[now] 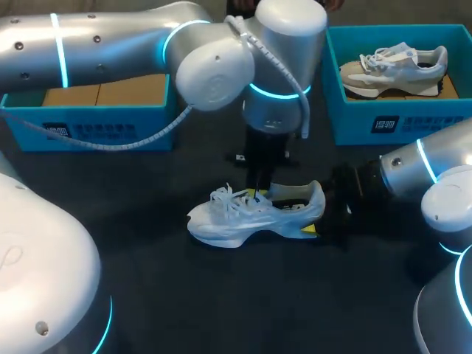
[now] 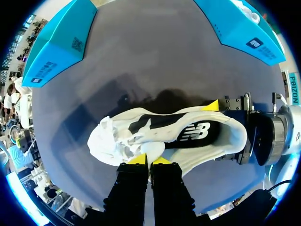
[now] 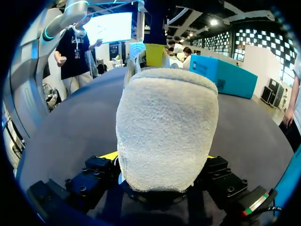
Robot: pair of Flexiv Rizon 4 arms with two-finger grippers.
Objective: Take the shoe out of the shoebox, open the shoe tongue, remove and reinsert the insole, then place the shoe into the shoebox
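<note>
Although out of the shoebox [image 1: 96, 118] and on the table [image 1: 162, 258], barely begun. Clamping the shoe [image 1: 251, 214] by its heel [image 3: 167, 127] with the right gripper [image 3: 159, 157], pinching the tongue [image 2: 151, 149] with the left gripper [image 2: 149, 160]; yet to pull, refit insole [image 2: 197, 132], rebox.

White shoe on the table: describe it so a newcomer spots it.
On the dark table, in front of two blue shoeboxes, a white lace-up sneaker stands in the open. Unlike the grey-beige sneaker in the right-hand box, it is unboxed, gripped by the left claw and right claw.
</note>
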